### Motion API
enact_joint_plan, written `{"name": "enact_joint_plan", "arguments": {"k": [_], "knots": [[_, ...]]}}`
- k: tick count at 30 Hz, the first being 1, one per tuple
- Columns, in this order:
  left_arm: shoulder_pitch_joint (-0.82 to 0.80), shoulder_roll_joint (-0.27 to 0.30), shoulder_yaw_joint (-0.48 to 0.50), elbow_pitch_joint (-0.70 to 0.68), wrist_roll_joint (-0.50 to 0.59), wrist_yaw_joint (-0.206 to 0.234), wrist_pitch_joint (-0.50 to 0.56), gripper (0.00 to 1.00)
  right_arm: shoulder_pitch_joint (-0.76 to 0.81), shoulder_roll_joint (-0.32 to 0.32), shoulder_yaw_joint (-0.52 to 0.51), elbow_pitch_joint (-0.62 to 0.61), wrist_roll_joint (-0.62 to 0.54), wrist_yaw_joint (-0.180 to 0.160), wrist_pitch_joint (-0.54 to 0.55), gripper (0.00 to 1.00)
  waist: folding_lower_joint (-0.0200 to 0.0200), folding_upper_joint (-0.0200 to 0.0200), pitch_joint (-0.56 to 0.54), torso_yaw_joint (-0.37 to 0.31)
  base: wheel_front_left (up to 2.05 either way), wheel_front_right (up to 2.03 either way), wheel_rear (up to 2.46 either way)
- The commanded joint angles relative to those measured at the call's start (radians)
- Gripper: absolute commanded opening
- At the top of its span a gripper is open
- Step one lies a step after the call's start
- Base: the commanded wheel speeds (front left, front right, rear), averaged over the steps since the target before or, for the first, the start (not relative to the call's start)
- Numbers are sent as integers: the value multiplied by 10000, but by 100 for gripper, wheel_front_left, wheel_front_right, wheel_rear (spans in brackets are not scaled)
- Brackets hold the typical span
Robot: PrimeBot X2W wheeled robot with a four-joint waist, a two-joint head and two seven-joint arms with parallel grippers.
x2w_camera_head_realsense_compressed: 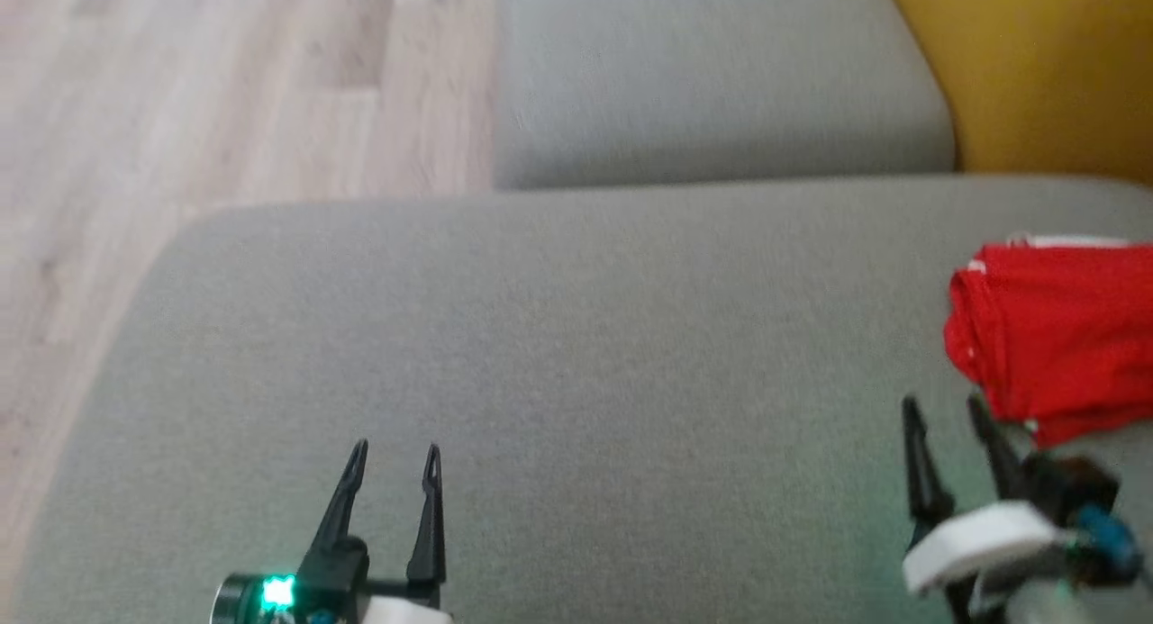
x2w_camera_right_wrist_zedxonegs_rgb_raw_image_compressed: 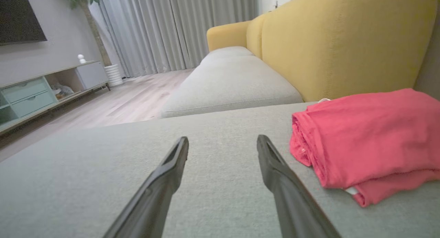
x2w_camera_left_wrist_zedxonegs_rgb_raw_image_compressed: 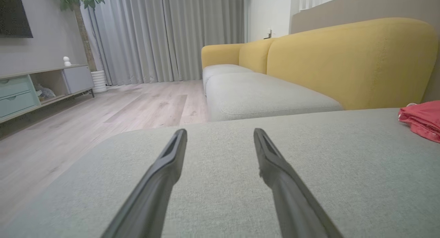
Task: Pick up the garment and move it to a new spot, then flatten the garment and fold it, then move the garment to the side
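Garment (x2w_camera_right_wrist_zedxonegs_rgb_raw_image_compressed: pixel 367 138) lies folded just right of the right gripper (x2w_camera_right_wrist_zedxonegs_rgb_raw_image_compressed: pixel 222 139), apart.

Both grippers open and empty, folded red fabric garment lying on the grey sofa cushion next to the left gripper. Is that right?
Not quite: the folded red fabric garment lies next to the right gripper, per the right wrist view.

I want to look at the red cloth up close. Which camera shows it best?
The right wrist view: the red garment lies large and sharp, folded layers plain. The head view has it blurred, cut off at the right edge. The left wrist view catches a small corner.
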Motion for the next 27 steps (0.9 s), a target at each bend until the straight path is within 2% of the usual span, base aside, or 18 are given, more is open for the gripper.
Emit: {"name": "enact_joint_plan", "arguments": {"k": [1,9,10,12,27], "knots": [[-194,42,493,-197,-52,-67,-51,100,10,28,234,-670,-312,67,-111,100,2,-1,-488,231,0,0,0],[471,65,1312,-399,-173,-89,-51,100,1474,616,794,-1863,-1401,67,-112,100,2,-1,-989,81,0,0,0],[570,55,1427,-484,-188,-79,-51,94,1547,647,723,-2000,-1450,67,-112,100,2,-1,-1008,71,0,0,0],[745,44,1553,-512,-162,-149,-51,100,1690,693,652,-2201,-1507,67,-112,100,2,-1,-1046,73,0,0,0],[896,-17,1773,13,125,-580,-51,100,2205,757,377,-2485,-1605,67,-112,100,2,-1,-1052,141,0,0,0]]}}
